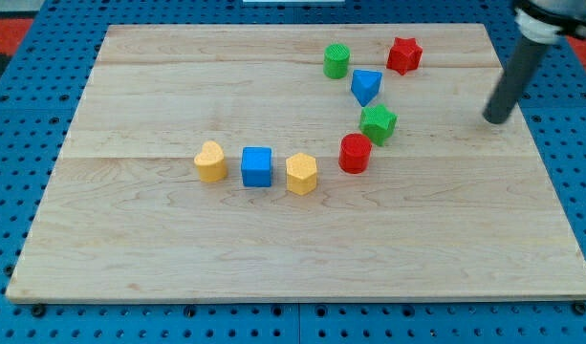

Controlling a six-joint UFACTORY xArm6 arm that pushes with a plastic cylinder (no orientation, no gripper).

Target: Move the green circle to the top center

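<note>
The green circle is a short green cylinder near the view's top, a little right of centre, on the wooden board. A red star lies to its right and a blue triangle just below and right of it. My tip is at the end of the dark rod coming in from the view's top right. It stands on the board far to the right of the green circle, well apart from every block.
A green star-like block and a red cylinder sit below the blue triangle. A yellow heart, a blue cube and a yellow hexagon form a row at mid-board. Blue pegboard surrounds the board.
</note>
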